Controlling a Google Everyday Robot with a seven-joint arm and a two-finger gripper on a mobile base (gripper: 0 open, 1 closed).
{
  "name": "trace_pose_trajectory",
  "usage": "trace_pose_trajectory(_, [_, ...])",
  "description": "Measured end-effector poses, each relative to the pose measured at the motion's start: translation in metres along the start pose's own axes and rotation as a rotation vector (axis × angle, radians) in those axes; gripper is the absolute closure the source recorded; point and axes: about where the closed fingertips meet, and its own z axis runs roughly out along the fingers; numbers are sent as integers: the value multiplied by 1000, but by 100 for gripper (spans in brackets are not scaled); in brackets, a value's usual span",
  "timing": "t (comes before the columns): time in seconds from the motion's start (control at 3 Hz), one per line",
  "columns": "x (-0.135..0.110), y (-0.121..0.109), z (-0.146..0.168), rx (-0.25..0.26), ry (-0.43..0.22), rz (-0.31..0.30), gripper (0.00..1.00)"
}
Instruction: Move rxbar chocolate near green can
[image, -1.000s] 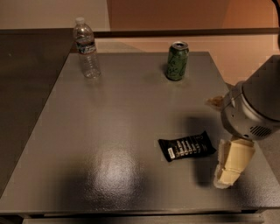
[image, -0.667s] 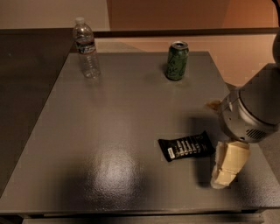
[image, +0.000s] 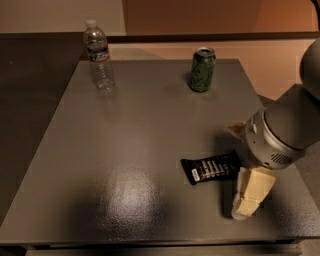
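Edging left, your gripper (image: 251, 196) sits lower right beside rxbar chocolate (image: 212, 167); jaws wide open, so centre over it before clamping.

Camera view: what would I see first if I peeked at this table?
The big grey robot arm at the picture's right grabs the eye, its cream gripper low over the table, just beside the black rxbar chocolate. At the far side stand the green can and, further left, a clear water bottle.
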Motion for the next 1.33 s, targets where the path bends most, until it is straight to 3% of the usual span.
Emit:
trace_pose_trajectory(0.33, [0,-4,10,-17,-20,19,7])
trace_pose_trajectory(1.33, [-2,-16,4,-36,-85,38,71])
